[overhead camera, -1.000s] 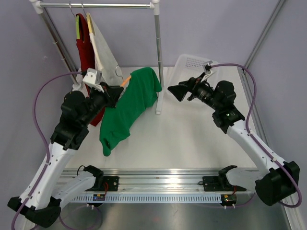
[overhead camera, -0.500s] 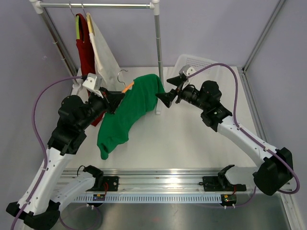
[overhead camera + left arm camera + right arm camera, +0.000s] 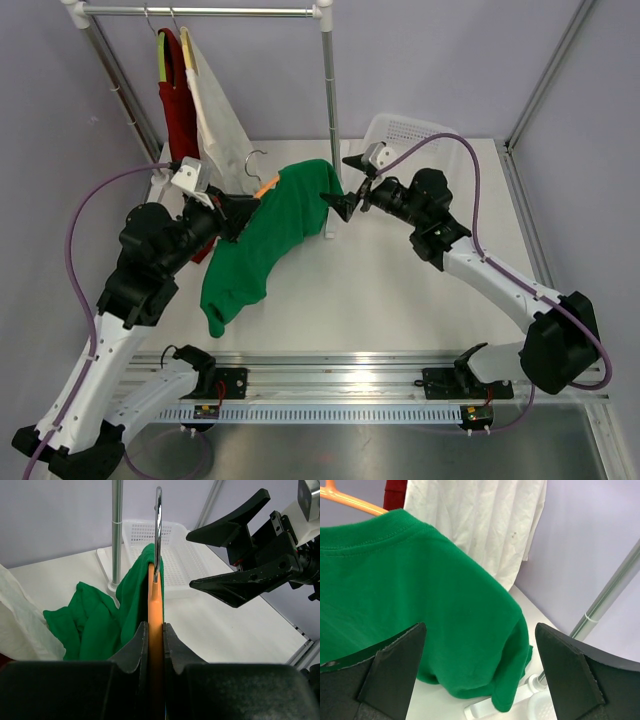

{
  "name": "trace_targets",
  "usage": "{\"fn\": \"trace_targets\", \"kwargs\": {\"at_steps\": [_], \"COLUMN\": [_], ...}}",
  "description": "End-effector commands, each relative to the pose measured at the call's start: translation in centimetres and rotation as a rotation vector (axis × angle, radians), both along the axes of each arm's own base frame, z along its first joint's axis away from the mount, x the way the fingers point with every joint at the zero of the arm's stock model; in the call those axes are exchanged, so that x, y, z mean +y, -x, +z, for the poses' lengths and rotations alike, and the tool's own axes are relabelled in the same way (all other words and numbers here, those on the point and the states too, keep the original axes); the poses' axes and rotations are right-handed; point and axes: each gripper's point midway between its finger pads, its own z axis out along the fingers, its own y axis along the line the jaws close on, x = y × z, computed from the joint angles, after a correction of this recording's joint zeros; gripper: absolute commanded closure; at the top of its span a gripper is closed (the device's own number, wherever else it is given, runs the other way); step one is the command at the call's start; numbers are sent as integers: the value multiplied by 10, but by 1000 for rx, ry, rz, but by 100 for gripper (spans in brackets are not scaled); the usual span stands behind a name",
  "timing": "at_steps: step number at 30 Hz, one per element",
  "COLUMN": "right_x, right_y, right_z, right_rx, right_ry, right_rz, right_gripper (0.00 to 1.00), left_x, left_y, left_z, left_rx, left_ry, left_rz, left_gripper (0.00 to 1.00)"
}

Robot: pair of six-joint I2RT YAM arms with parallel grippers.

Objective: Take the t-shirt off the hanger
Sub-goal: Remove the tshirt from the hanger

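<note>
T-shirt (image 3: pixel 265 240): green knit, draped on orange hanger (image 3: pixel 155 595), mid-table.
Left gripper (image 3: pixel 156 630): clamped on hanger (smooth plastic).
Right gripper (image 3: pixel 480 630): spread wide at shirt's 3 o'clock.
Around: rack pole (image 3: pixel 328 100) 12 o'clock, meshed basket (image 3: pixel 400 122) 1, white cloth (image 3: pixel 215 115) 11.

We see our left gripper (image 3: pixel 155 630) clamped on the orange hanger (image 3: pixel 155 592), its jaws pressed against both sides of the bar. The metal hook (image 3: pixel 158 525) rises straight ahead. The green t-shirt (image 3: pixel 97 625) drapes over the hanger's left side. Beyond it the right gripper (image 3: pixel 189 561) stands spread wide, just right of the shirt. A white basket (image 3: pixel 172 540) sits at the far edge of the table (image 3: pixel 240 630), beside the rack pole (image 3: pixel 116 530).
</note>
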Motion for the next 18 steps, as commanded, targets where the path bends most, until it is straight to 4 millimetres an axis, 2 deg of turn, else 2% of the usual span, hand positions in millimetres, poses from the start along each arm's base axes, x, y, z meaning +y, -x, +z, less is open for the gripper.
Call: {"fn": "trace_targets", "kwargs": {"at_steps": [1,3,4,9,11,18], "right_x": [4,7,8,15,18,37], "right_y": [9,9,7,7,6,4], "right_z": [29,25,32,33,29,30], "right_rx": [-175,-171,-194,-240,-248,-311], "right_ry": [0,38,50,67,77,137], "right_rz": [42,62,65,98,116,221], "right_gripper": [1,2,2,5,10,10], "left_x": [-3,-5,-4,-7,-9,-9], "left_y": [9,11,11,11,11,13], "left_z": [30,30,30,29,29,27], "left_rx": [-96,-98,-98,-93,-90,-77], "left_ry": [58,59,59,57,56,45], "left_rz": [-35,-44,-46,-59,-70,-76], "left_gripper": [100,100,100,100,100,100]}}
